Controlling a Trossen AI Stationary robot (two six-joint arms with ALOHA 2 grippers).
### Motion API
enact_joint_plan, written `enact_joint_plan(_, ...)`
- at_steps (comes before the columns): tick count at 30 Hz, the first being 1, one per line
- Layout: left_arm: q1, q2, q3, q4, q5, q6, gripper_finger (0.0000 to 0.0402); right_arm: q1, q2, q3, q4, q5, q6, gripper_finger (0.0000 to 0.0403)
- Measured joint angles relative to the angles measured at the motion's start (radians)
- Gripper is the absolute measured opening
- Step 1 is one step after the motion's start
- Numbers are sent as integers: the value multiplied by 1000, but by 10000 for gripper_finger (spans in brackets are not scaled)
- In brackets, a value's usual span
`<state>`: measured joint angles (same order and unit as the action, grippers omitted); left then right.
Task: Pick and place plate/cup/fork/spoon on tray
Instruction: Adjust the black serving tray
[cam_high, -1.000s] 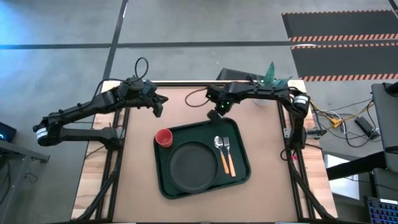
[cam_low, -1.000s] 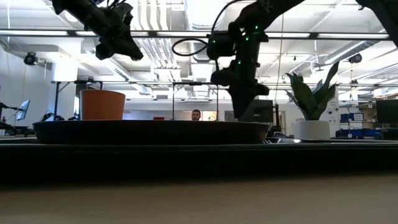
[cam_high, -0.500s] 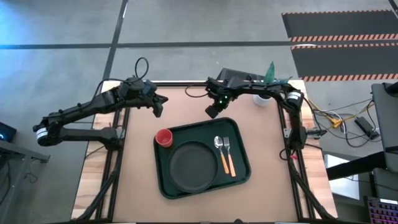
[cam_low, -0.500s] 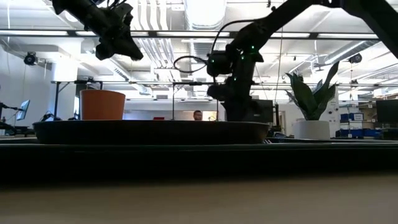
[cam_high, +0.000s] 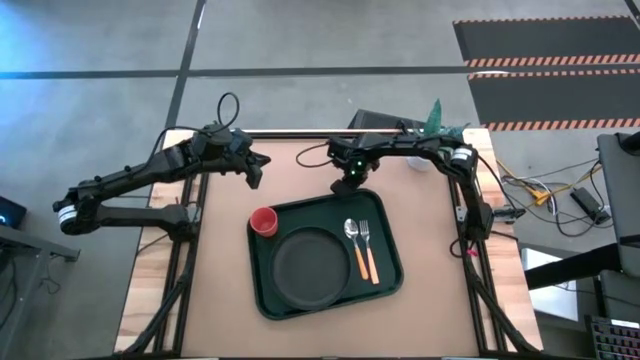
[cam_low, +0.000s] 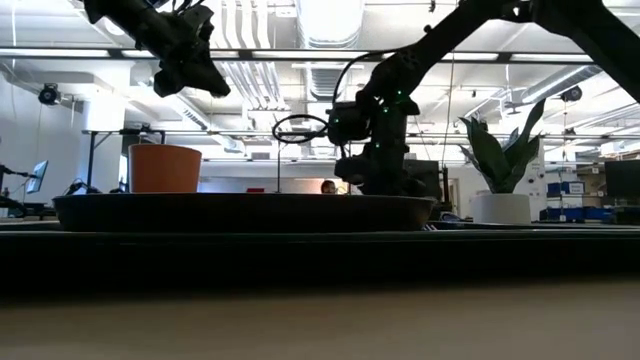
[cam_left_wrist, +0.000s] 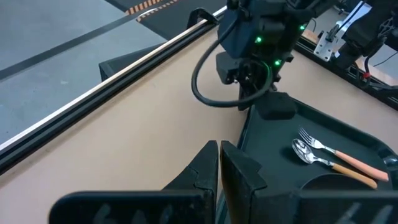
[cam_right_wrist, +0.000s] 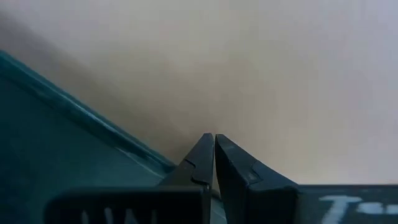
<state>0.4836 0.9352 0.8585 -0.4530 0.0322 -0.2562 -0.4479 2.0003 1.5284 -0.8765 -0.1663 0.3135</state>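
The dark green tray (cam_high: 300, 212) lies mid-table. On it rest the dark plate (cam_high: 308, 267), the red cup (cam_high: 263, 222) in its far left corner, and the spoon (cam_high: 354, 243) and fork (cam_high: 368, 248) side by side on the right. My right gripper (cam_high: 347, 186) is shut and points steeply down at the tray's far rim (cam_right_wrist: 81, 115). Its tips (cam_right_wrist: 214, 138) sit just outside that rim. My left gripper (cam_high: 255, 178) is shut and hangs raised over the table's far left, clear of everything. My right gripper has its shut fingertips (cam_left_wrist: 273, 111) low at the tray's far rim, coming from above and slanting in from the far side. I cannot tell whether they touch the rim or the table beside it.
A white pot with a green plant (cam_high: 432, 150) stands at the far right corner. A dark box (cam_high: 372, 122) sits at the far edge. Bare tabletop (cam_high: 225, 290) lies left of the tray and also along its right side.
My right gripper has come down toward the tray's far rim and tipped to point more steeply down, staying shut. The tray and the things on it have not moved.
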Motion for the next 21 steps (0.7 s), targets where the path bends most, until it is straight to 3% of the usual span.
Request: enact_joint_plan(21, 0, 0, 0, -6, 0, 1, 0, 159, -1, -1, -146, 24, 80, 8)
